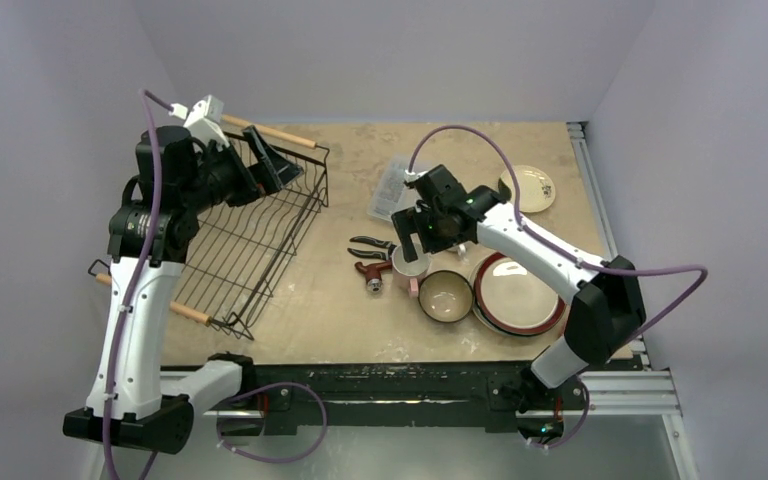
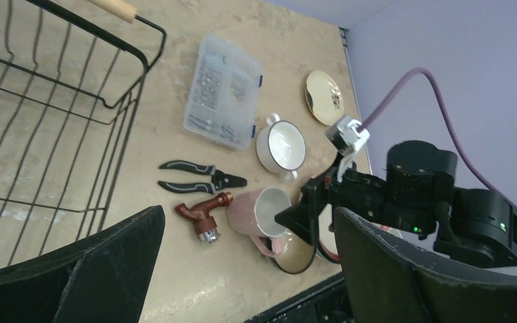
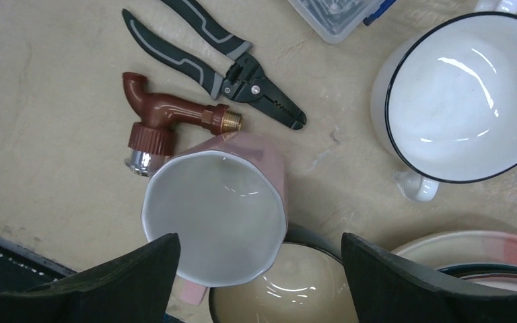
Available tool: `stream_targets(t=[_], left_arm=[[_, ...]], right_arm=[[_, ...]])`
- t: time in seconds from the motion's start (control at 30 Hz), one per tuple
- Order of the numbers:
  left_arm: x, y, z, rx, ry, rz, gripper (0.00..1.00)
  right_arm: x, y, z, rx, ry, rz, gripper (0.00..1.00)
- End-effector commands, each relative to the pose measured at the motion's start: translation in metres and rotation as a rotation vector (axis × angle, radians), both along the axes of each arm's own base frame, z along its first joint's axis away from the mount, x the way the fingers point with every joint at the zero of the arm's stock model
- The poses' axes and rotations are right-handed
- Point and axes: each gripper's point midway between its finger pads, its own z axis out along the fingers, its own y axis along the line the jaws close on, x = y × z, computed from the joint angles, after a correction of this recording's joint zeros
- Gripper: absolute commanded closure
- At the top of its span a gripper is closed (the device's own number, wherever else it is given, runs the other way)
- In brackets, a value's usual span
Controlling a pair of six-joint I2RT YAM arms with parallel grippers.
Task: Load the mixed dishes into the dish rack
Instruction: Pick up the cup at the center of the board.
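Centre of the table, beside the tools: right gripper (image 3: 259, 245) hangs over the pink mug (image 3: 215, 215), fingers spread wide, holding nothing. Left gripper (image 2: 249, 217) open and empty above the wire rack (image 1: 250, 240), well off to the left. Best to drop straight, one finger inside the rim (glazed, slick, faceted wall), clear of the cream bowl (image 3: 279, 289) and brown tap (image 3: 168, 121) crowding it. Squeeze gently: thin ceramic.

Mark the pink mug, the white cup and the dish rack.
pink mug (image 3: 215, 215), right wrist view, its pale interior.
white cup (image 3: 461, 101), right wrist view, its white interior.
dish rack (image 1: 250, 250), top view, its wire floor.
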Motion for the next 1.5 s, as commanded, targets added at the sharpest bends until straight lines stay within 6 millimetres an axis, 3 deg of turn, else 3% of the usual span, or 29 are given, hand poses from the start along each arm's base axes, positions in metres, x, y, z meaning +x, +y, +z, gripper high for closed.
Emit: stream_targets(t=[0.0, 0.2, 0.47, 0.6, 0.87, 1.2, 1.47], left_arm=[[-0.016, -0.025, -0.004, -0.004, 0.037, -0.119, 0.06], [-0.02, -0.037, -0.01, -0.015, 0.067, -0.179, 0.08], [-0.023, -0.032, -0.026, 0.054, 0.155, -0.188, 0.1], [-0.024, -0.029, -0.029, 0.066, 0.17, -0.183, 0.0], [-0.023, -0.037, -0.025, -0.024, 0.168, -0.167, 0.0], [-0.019, -0.021, -0.018, -0.023, 0.106, -0.051, 0.0], [-0.022, -0.025, -0.01, -0.058, 0.035, -0.086, 0.03]], right_arm=[[0.015, -0.017, -0.016, -0.137, -0.068, -0.128, 0.15], [0.015, -0.016, -0.032, -0.147, -0.069, -0.145, 0.22], [0.013, 0.002, -0.048, -0.134, -0.051, -0.124, 0.35], [0.013, 0.007, -0.052, -0.129, -0.045, -0.128, 0.42], [0.014, 0.009, -0.055, -0.115, -0.044, -0.142, 0.6], [0.016, 0.014, -0.049, -0.085, -0.056, -0.135, 0.77], [0.021, 0.02, -0.019, -0.027, -0.109, -0.124, 0.96]])
